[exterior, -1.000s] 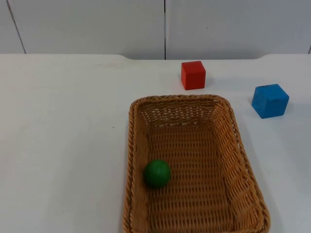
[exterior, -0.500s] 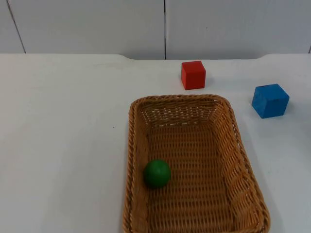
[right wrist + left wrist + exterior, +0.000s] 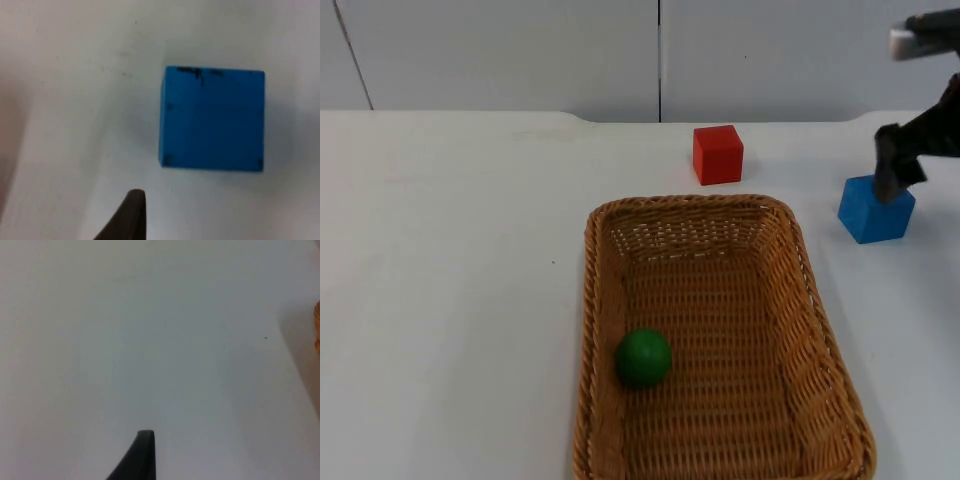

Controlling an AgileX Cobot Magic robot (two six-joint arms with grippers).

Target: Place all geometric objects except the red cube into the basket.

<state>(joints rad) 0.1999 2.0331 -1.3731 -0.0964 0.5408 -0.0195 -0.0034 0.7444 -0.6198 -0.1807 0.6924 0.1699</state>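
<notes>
- While you look down from the top view, the white table (image 3: 450,300) runs back to a grey partition wall (image 3: 520,50) along its far edge.
- You have a woven wicker basket (image 3: 595,330) resting at the near edge of the table, a little right of the middle, its long sides running from near to far.
- You can find a green ball (image 3: 642,357) inside the basket, on the floor of it, just beside the left wall and towards the near end.
- You have a red cube (image 3: 718,154) standing on the table just beyond the basket's far rim, close to the far edge and apart from the basket.
- You have a blue cube (image 3: 873,213) on the table towards the right edge, to the right of the basket's far right corner and not touching it.
- Your right gripper (image 3: 898,170) comes in from the far right corner and hangs over the blue cube's far top edge; whether its jaws are spread or closed cannot be told.
- From the right wrist view, you see the blue cube (image 3: 212,119) from above with one black fingertip (image 3: 129,216) near it, not touching.
- Your left gripper waits over bare table; the left wrist view shows one black fingertip (image 3: 140,455) and a sliver of the basket (image 3: 317,325), and the state of its jaws cannot be told.
</notes>
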